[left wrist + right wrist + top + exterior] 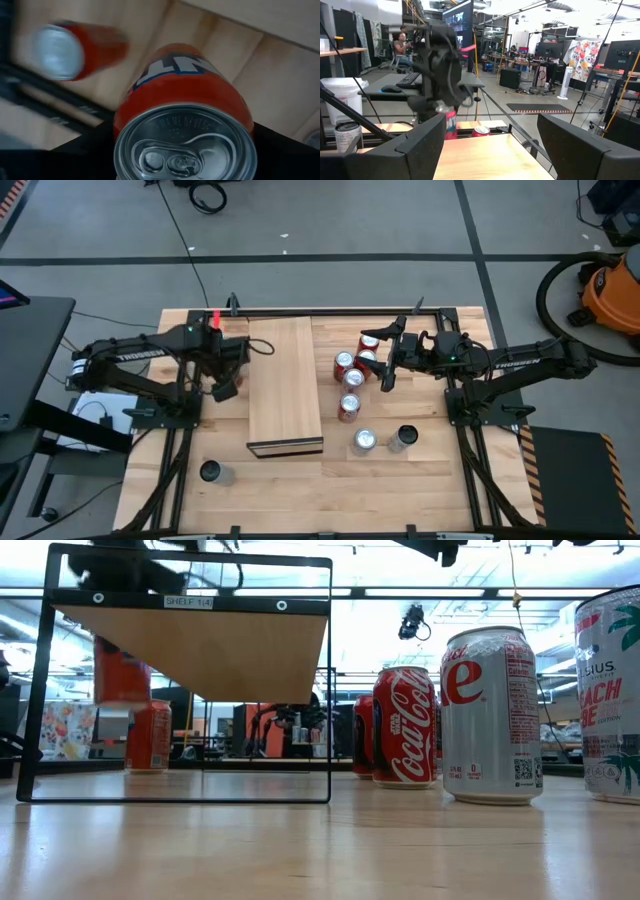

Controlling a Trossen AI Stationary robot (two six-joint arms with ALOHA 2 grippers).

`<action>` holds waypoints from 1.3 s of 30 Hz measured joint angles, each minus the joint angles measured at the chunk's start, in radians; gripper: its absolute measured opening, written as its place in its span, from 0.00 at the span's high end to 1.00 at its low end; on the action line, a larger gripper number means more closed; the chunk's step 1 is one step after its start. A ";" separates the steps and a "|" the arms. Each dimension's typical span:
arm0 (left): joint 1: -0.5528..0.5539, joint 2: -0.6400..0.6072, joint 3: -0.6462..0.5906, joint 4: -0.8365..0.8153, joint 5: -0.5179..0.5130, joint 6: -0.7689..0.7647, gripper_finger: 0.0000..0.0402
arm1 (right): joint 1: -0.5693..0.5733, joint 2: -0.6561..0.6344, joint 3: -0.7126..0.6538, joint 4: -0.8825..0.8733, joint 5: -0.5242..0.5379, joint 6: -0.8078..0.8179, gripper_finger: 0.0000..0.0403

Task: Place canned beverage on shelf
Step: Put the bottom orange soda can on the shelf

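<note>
Orange can (pixel 182 107) is clamped between the left gripper's (pixel 224 387) dark fingers, top lid facing the wrist camera, held off the table just beside the shelf's (pixel 284 380) left long edge. In the low view that can (pixel 122 670) hangs in the air behind the shelf frame, above a second orange can (pixel 150 736) that stands on the table (pixel 300 490) near the back rail. The shelf lies lengthwise mid-table, pale wood top bare, dark slot at its near short end. Over on its right, a cluster of red cans (pixel 349 374) stands close together, with one silver-topped can and one dark-topped can nearer the front and one more can (pixel 210 471) alone at front left. The right gripper (pixel 384 358) hovers over the red cluster, fingers (pixel 415 145) spread apart with nothing between them, pointing across the shelf toward the left arm. A person sits at a desk far back in the room.
</note>
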 joint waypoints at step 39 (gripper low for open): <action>0.420 0.501 0.640 -0.040 0.096 0.557 0.12 | -0.009 0.000 0.000 -0.004 -0.005 0.001 0.20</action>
